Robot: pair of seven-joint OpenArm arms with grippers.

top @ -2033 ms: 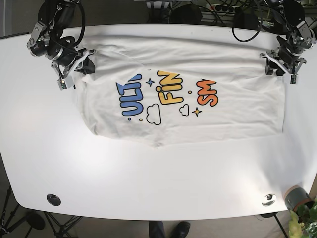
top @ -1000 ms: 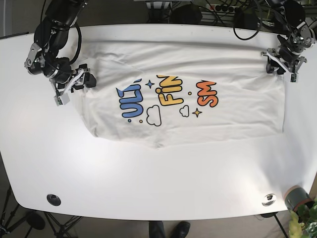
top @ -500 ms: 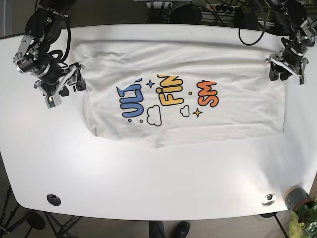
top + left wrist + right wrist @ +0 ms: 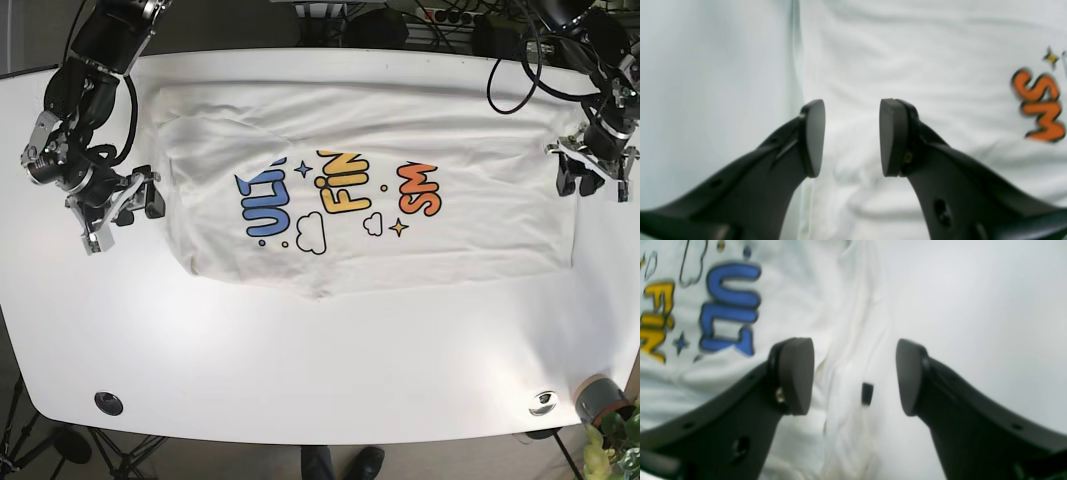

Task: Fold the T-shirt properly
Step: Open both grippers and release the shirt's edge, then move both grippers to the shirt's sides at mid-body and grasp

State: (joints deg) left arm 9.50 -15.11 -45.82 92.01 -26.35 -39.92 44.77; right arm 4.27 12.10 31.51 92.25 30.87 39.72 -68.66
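Both jaws parted and empty, the left gripper and right gripper should pinch the T-shirt at matching side edges for an even fold.

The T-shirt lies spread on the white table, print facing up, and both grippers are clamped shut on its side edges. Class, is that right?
Not quite. Both grippers are open and hold nothing: the wrist views show the left gripper and right gripper with jaws apart above the T-shirt. The rest stands.

bare table below T-shirt, plant at corner
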